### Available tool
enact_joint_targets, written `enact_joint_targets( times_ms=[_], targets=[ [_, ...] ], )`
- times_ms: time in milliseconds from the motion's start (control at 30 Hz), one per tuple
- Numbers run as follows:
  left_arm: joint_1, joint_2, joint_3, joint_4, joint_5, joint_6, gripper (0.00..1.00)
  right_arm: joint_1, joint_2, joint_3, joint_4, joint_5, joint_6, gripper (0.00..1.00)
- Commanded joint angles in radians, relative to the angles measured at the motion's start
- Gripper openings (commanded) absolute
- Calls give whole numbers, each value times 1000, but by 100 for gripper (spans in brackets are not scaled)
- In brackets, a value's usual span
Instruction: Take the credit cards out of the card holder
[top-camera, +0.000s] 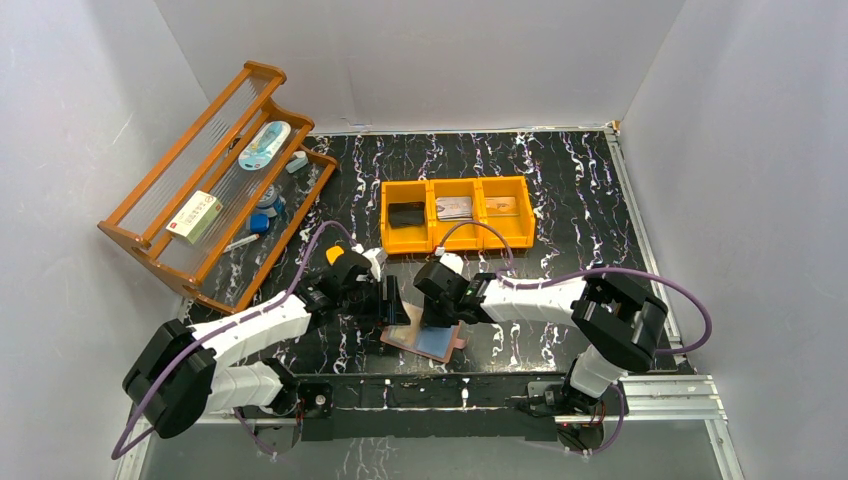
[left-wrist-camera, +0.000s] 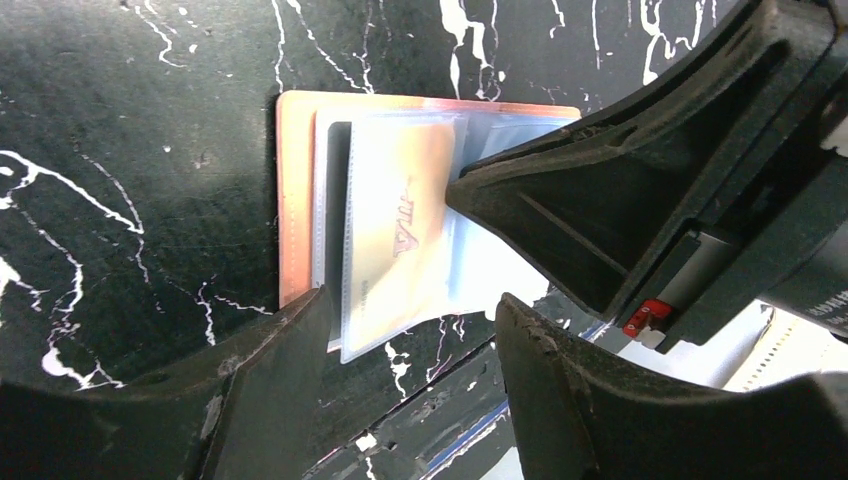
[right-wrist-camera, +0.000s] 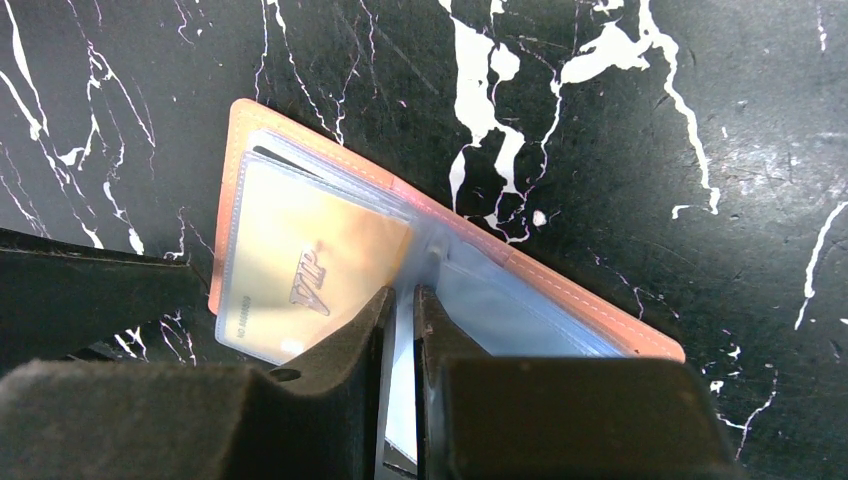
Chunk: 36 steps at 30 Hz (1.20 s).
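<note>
The salmon-pink card holder (top-camera: 436, 343) lies open on the black marble table, pale blue clear sleeves up. A gold "VIP" credit card (right-wrist-camera: 300, 265) sits in a sleeve on its left half, and also shows in the left wrist view (left-wrist-camera: 395, 225) with a dark card edge (left-wrist-camera: 338, 180) behind it. My right gripper (right-wrist-camera: 402, 320) is shut on a raised clear sleeve leaf at the holder's spine. My left gripper (left-wrist-camera: 410, 345) is open, its fingers (left-wrist-camera: 265, 385) astride the near edge of the gold card's sleeve, not closed on it.
An orange three-compartment tray (top-camera: 457, 240) stands behind the holder, with a dark card (top-camera: 407, 215), a grey one (top-camera: 456, 207) and a tan one (top-camera: 503, 205) inside. A wooden rack (top-camera: 150, 190) with small items leans at the far left. The table's front rail is just below the holder.
</note>
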Motion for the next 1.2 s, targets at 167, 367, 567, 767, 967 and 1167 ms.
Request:
enact_joint_targets(
  times_ms=[167, 367, 567, 767, 967, 1167],
  targets=[
    [5, 4, -38, 62, 75, -13, 58, 11, 90, -76, -53, -28, 16, 21],
    [5, 7, -40, 50, 51, -20, 59, 9, 90, -80, -53, -29, 18, 21],
    [5, -14, -14, 5, 15, -3, 60, 8, 89, -85, -49, -32, 19, 20],
    [5, 3, -6, 9, 51, 6, 60, 6, 90, -91, -40, -35, 21, 20],
    [5, 2, -6, 34, 87, 9, 57, 6, 94, -89, -40, -37, 21, 20],
    [5, 31, 3, 47, 149, 23, 54, 5, 99, -88, -39, -35, 26, 20]
  ],
)
